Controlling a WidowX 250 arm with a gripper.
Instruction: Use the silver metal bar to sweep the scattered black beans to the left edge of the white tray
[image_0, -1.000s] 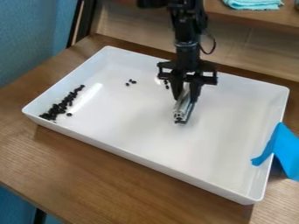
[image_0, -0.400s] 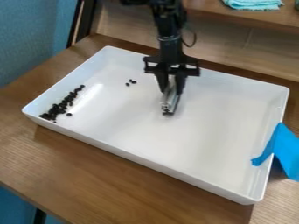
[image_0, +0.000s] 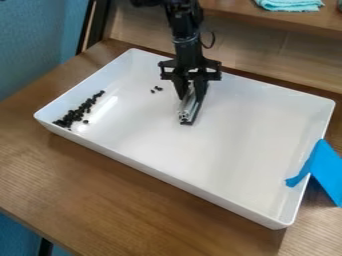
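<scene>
My gripper (image_0: 192, 95) hangs over the upper middle of a white tray (image_0: 220, 155), its fingers shut on a silver metal bar (image_0: 188, 107) with a dark underside. The bar slants down toward the camera, its near end low over or on the tray floor; which one I cannot tell. A few small black beans (image_0: 156, 89) lie just left of the gripper. A larger strip of black beans (image_0: 80, 110) runs along the tray's left side.
Blue tape (image_0: 322, 172) clings to the tray's right wall and the wooden table (image_0: 133, 205). Behind the tray rises a wooden panel, with a teal cloth (image_0: 290, 4) on a ledge at the top right.
The gripper has moved left and a little toward the back with the bar. The tray and its beans have shifted slightly right within the last half second.
</scene>
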